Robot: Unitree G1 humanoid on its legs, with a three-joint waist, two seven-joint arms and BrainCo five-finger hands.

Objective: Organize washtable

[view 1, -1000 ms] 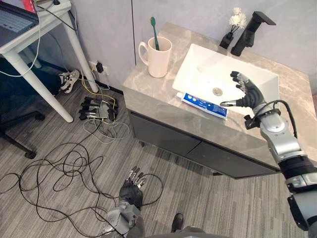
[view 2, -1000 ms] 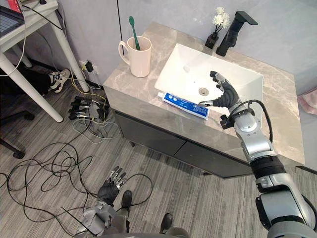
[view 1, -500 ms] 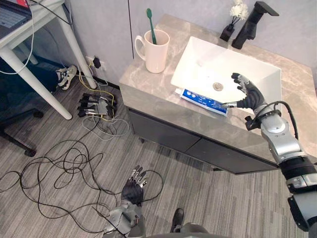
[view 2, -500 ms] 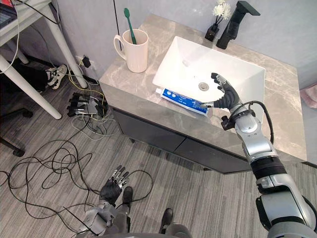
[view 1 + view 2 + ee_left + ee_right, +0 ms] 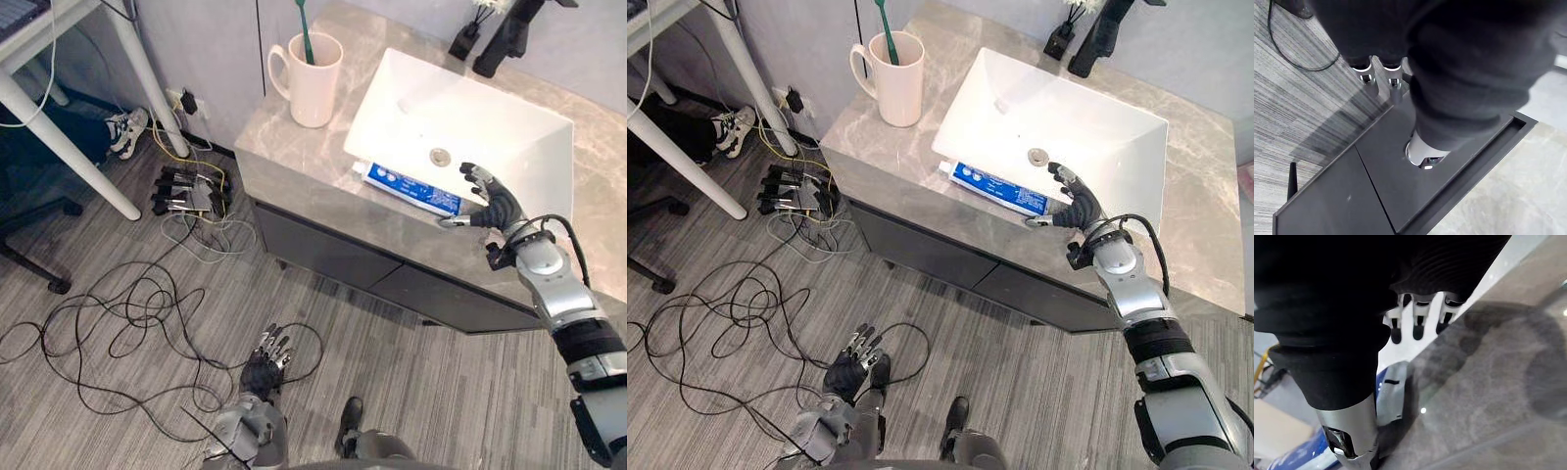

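Currently reaching over the front rim of the white sink (image 5: 416, 98) with the right hand (image 5: 493, 203): fingers spread wide and almost straight, gripping nothing. Thumb tip set down just beside the flat tail of the toothpaste tube (image 5: 411, 189); touching or not, impossible to say.

Blue-and-white tube lying flat along the sink's front rim, cap end toward the sink's left front corner, tail toward the right hand. Much the same from the right wrist view: fingertips (image 5: 1419, 332) in a row over the sink's white edge, thumb next to the tube's pale tail.

Left of the sink, on the grey marble countertop (image 5: 284, 147): a cream mug (image 5: 312, 83), upright, with a green toothbrush (image 5: 305, 27) standing in it, well apart from the tube. Behind the sink: a black faucet (image 5: 495, 49) and, just beside it, a small dark vase (image 5: 461, 43). Below the sink: dark cabinet fronts (image 5: 333, 259).

Hanging low, well in front of the sink and under counter height: the left hand (image 5: 265, 367), fingers relaxed and loosely spread, empty, above the striped grey floor (image 5: 411, 392).

Far left of the sink: a white table leg (image 5: 59, 137), a person's shoe (image 5: 122, 130) and a cluster of power strips (image 5: 186, 201).
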